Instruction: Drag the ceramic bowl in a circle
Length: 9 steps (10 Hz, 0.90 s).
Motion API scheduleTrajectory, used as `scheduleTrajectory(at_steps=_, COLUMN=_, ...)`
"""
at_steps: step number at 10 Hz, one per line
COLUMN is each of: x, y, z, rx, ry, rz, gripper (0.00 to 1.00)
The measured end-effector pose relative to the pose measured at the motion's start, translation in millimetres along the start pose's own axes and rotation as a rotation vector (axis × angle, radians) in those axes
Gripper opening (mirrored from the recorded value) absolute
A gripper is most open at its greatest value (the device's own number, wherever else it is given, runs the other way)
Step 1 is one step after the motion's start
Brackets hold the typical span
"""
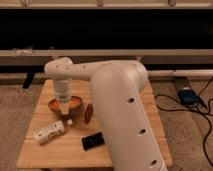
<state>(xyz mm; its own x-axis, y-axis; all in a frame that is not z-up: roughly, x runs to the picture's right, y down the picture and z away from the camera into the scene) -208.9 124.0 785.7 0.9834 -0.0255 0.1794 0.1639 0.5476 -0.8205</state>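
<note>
The orange ceramic bowl (74, 103) is held above the left part of the wooden table (130, 107). My gripper (65, 108) points down and grips the bowl by its rim, at the end of the white wrist. The big white arm (120, 110) fills the middle of the view and hides the table's centre. A white bottle (50, 132) lies in front of the bowl, to the left. A small dark reddish-brown oblong object (89, 113) stands just right of the bowl.
A flat black object (93, 141) lies near the table's front edge. A blue device (187, 95) with black cables lies on the carpet to the right. A dark wall with a pale rail (165, 55) runs behind the table.
</note>
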Motion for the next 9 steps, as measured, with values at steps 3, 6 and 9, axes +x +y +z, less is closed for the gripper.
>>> scheduleTrajectory(at_steps=3, x=37, y=-7, z=-7, rx=0.011, ry=-0.016, rz=0.086, gripper=0.21)
scheduleTrajectory(at_steps=6, x=19, y=-30, z=-4, rx=0.043, ry=-0.019, rz=0.062, gripper=0.52)
scheduleTrajectory(at_steps=9, x=-10, y=-46, z=4, rx=0.07, ry=-0.003, rz=-0.005, gripper=0.78)
